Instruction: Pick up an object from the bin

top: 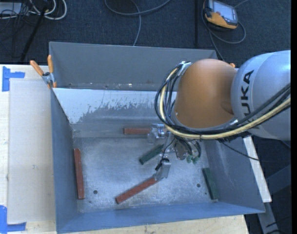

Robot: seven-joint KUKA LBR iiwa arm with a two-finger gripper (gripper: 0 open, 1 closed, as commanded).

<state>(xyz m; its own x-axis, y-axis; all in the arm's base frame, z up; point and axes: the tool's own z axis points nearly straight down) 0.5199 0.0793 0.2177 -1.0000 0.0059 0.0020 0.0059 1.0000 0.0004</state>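
Note:
My gripper (163,167) hangs low over the middle of the bin floor, under the arm's orange cover. Its tip is right at the upper right end of a long brown stick (136,189) that lies slanted toward the front. A short dark green stick (150,155) lies just left of the gripper, tilted the same way. I cannot make out whether anything is held.
Another brown stick (136,130) lies along the back of the floor, and a third (79,173) runs beside the left wall. A dark green stick (209,183) rests against the right wall. The arm's cover and cables hide the floor's back right part.

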